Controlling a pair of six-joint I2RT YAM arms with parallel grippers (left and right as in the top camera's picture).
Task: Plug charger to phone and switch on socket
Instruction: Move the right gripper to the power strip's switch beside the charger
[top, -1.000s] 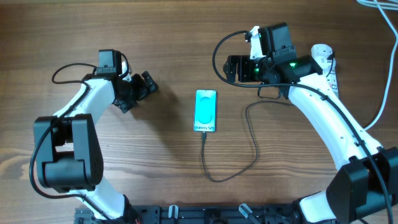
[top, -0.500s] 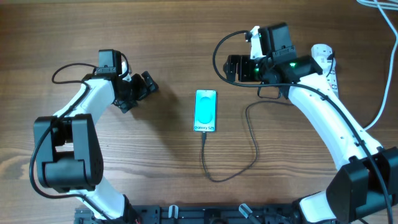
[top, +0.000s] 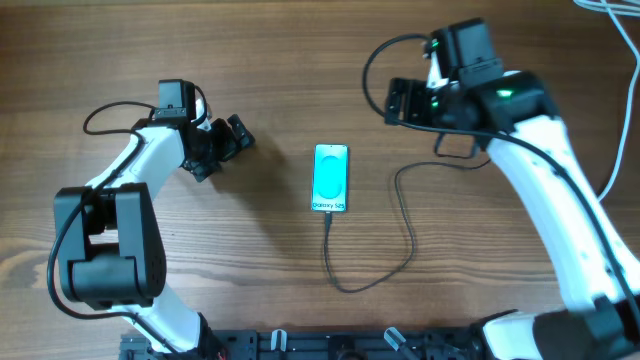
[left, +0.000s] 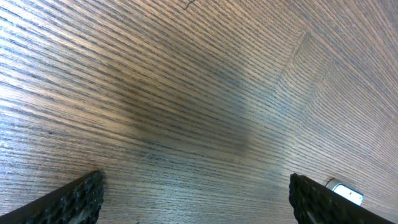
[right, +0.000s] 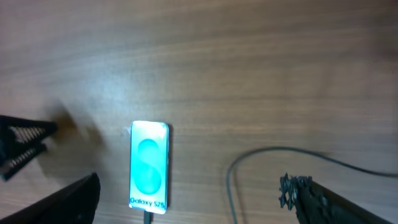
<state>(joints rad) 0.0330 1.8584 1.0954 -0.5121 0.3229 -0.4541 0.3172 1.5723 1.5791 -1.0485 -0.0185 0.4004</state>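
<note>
The phone (top: 331, 178) lies flat at the table's middle, screen lit teal; it also shows in the right wrist view (right: 149, 167). The thin black charger cable (top: 408, 240) meets the phone's near edge, loops toward me and runs back under the right arm; it also shows in the right wrist view (right: 249, 158). My right gripper (top: 402, 100) is open and empty, raised behind and right of the phone, jaws (right: 189, 186) wide. My left gripper (top: 226, 140) is open and empty, left of the phone, over bare wood (left: 196, 190). The socket is hidden under the right arm.
A thick white cord (top: 622, 150) runs along the table's right edge to the far right corner. A small pale object (left: 346, 192) peeks from behind the left gripper's right finger. The left gripper's fingers (right: 22, 146) show in the right wrist view.
My right arm has swung up and to the right, and now covers the socket. The left arm, phone and cable have not moved.
</note>
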